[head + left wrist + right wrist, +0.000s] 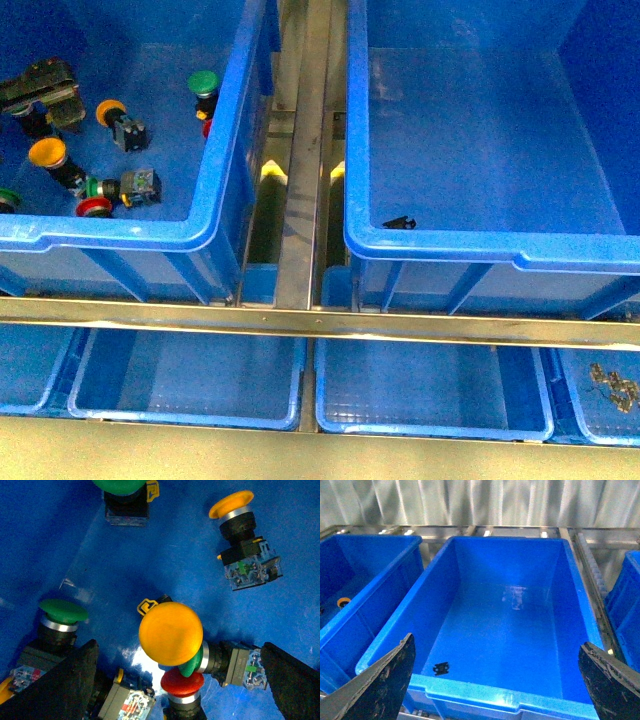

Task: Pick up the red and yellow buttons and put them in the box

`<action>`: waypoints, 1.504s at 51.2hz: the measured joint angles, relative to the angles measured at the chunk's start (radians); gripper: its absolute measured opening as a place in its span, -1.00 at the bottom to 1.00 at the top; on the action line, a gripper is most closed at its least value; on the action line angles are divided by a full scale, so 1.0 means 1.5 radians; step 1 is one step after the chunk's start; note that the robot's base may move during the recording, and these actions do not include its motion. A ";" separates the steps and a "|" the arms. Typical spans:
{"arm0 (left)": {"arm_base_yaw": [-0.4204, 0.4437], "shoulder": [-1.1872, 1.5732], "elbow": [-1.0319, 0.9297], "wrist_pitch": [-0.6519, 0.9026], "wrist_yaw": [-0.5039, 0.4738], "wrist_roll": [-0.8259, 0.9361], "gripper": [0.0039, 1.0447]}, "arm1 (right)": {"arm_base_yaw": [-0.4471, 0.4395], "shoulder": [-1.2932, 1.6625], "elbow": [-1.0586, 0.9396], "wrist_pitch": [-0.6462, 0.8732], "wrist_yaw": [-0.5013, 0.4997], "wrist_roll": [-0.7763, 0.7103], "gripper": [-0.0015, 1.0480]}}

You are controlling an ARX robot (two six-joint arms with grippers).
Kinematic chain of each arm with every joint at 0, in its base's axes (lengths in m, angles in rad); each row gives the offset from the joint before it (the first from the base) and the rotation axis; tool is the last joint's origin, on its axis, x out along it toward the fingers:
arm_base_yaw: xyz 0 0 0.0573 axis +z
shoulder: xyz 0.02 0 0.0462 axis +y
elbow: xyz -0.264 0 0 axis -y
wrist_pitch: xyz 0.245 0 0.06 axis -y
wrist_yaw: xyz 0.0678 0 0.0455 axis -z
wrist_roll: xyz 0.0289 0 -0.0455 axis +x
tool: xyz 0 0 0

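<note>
1. The picking step is only starting. The left tool (179,645) is hanging over the left crate (130,232) with its two fingers spread wide, gripping nothing.
2. The yellow button (170,632) is sitting straight under that tool with its cap facing up. The red button (182,682) is lying just beside it, and a green button (192,662) is poking out between the two caps.
3. Neither task button is lying in the box (450,250) yet. Only a small black scrap (399,222) is resting on its floor, near the front wall.
4. The right tool (496,642) is hovering above the box, its fingers equally wide apart and empty.
5. In my judgement the next move is calling for a straight descent and a close on the yellow cap or its neck. The tight cluster is leaving little finger room on the red and green side, so a neighbour could be getting caught too.
6. The orange-capped button (231,505) is lying well apart, and a second green button (63,611) is standing near one finger. The bare crate floor between them is giving some room.
7. Any carry across is meaning a lift over the left crate's rim, the metal rail (300,150) and the box's thick rim. Inside, the box is offering wide open floor.
</note>
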 joint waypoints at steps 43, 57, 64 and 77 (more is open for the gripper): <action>0.005 0.083 0.086 -0.027 0.023 0.008 0.11 | 0.000 0.000 0.000 0.000 0.000 0.000 0.87; 0.009 0.081 0.081 -0.020 0.032 0.011 -0.33 | 0.000 0.000 0.000 0.000 0.000 0.000 0.87; 0.014 0.050 0.044 -0.008 0.063 -0.004 -0.34 | 0.000 0.000 0.000 0.000 0.000 0.000 0.87; 0.039 -0.147 -0.056 0.003 0.187 -0.102 -0.34 | 0.000 0.000 0.000 0.000 0.000 0.000 0.87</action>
